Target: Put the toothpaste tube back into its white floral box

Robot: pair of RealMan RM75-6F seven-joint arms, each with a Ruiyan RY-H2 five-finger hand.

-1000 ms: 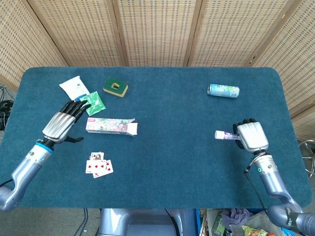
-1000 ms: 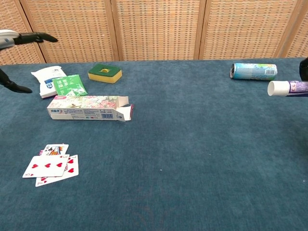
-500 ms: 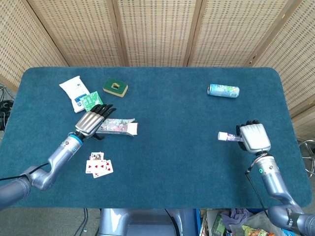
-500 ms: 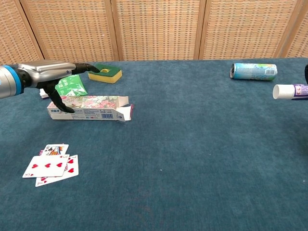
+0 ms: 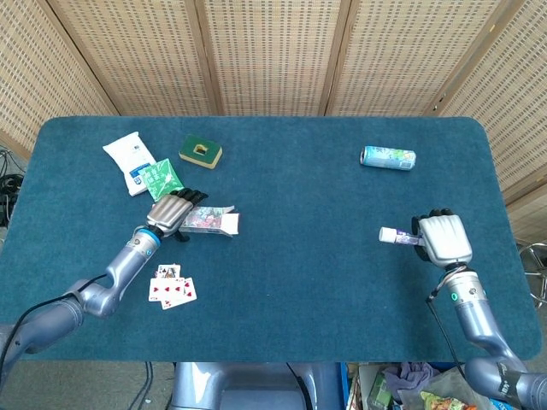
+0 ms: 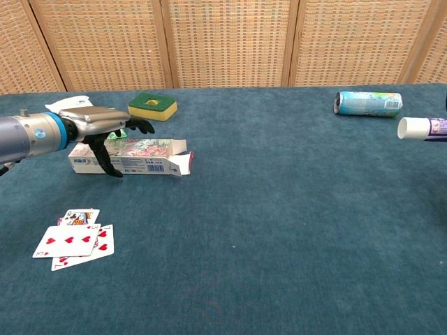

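step: secure box | left hand (image 5: 171, 212) fingers spread, straddling floral box (image 6: 136, 155) on the bench (open flap faces right), clamp it low | right hand (image 5: 441, 237) grips toothpaste tube (image 6: 422, 128), cap leftward, well apart | align cap with flap

A staged test space, likely a lab: a tabletop (image 5: 342, 282) covered in blue felt, closed in by woven screens (image 5: 273, 51), with unrelated household odds scattered about — cards (image 5: 171, 288), sponge (image 5: 201, 152), can (image 5: 388, 157) — and cables (image 5: 10, 184) on the floor.
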